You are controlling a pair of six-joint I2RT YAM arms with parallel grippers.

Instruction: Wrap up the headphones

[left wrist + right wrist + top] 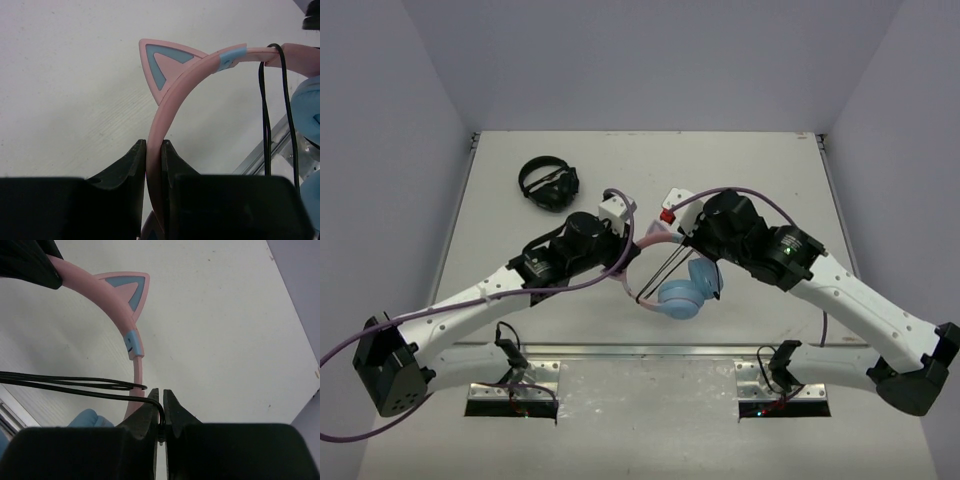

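Left gripper (153,146): fingers pressed onto the pink headband (172,95), pinching it edgewise.
Right gripper (161,392): fingers pinched tight on the thin black cable (75,382).
Headphones (685,297): between both grippers at the centre of the table (770,170); blue ear cups toward 6 o'clock; 2 cable strands draped over the band.
Black headphones (548,183): on table, 10 o'clock of the pink set, well apart.

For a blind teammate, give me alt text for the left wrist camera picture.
The left gripper is shut on the pink cat-ear headband of the headphones above a white table. A black cable hangs over the band at right, beside a light blue ear cup.
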